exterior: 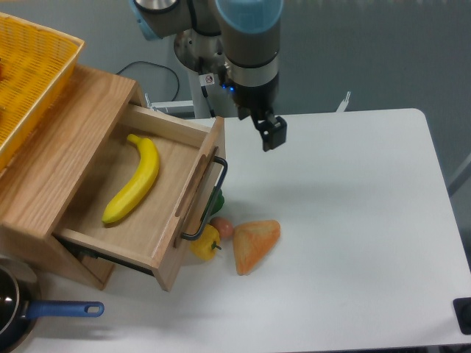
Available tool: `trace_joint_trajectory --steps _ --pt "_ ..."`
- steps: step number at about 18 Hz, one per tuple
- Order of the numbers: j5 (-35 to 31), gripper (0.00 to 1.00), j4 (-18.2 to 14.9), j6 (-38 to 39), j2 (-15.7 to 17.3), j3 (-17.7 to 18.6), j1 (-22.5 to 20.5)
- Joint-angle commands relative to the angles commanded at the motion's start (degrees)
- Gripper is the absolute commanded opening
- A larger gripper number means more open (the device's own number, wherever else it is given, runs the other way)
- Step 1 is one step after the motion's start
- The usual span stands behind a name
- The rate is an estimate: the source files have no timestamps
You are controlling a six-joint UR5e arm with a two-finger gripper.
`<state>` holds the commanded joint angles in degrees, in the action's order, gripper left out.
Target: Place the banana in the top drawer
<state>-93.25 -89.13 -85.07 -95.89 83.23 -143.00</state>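
Far to the left of the pincer and above it in the frame, a yellow wicker basket (33, 70) sits on top of the oak cabinet (51, 184), running off the left edge. Lower left of the pincer, a dark pan with a blue handle (62, 309) lies at the table's near corner. The top drawer (158, 195) stands pulled out, left of and below the pincer, and the banana (136, 180) lies flat inside it, its length running along the drawer's width, with bare wood on either side. The black bar handle (208, 200) juts toward a small yellow bell pepper (205, 242), a reddish piece and an orange wedge (255, 243) below the pincer. The gripper (271, 134) hangs just right of the drawer's far corner, holding nothing; its fingers are apart. A small label on the arm is unreadable. Right of it the white table (360, 220) lies bare to its rounded edge.
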Motion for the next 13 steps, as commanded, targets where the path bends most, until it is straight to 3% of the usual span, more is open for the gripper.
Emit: trace_joint_trajectory --steps 3,13 --pt "0.1 1.0 1.1 0.2 -0.4 0.0 -0.1" --pt "1.1 1.0 4.9 0.4 -2.7 0.2 0.1"
